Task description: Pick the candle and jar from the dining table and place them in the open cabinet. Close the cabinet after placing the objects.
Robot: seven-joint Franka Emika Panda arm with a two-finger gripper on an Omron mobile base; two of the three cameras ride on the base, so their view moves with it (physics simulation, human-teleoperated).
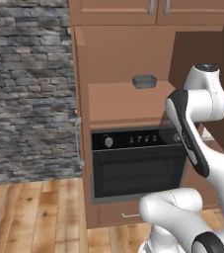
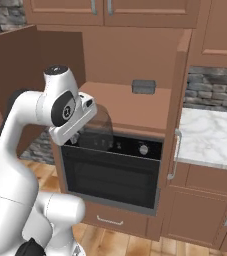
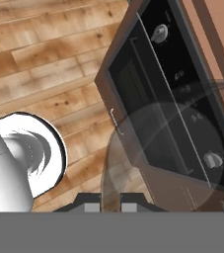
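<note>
Left of centre in the right base view, the end effector (image 3: pixel 112 205) is closed, apparently pinching the wall of the see-through jar (image 2: pixel 99 126) above the oven (image 2: pixel 110 175). The cabinet (image 2: pixel 130 107) shelf lies just up-right, with a grey block (image 2: pixel 143 86) at its back.

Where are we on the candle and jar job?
Done: nothing confirmed; the cabinet shelf bears a small grey box, no candle visible. In hand: the gripper appears shut on the see-through jar, in front of the oven below the shelf. Left: shelve the jar, account for the candle, close both open doors.
</note>
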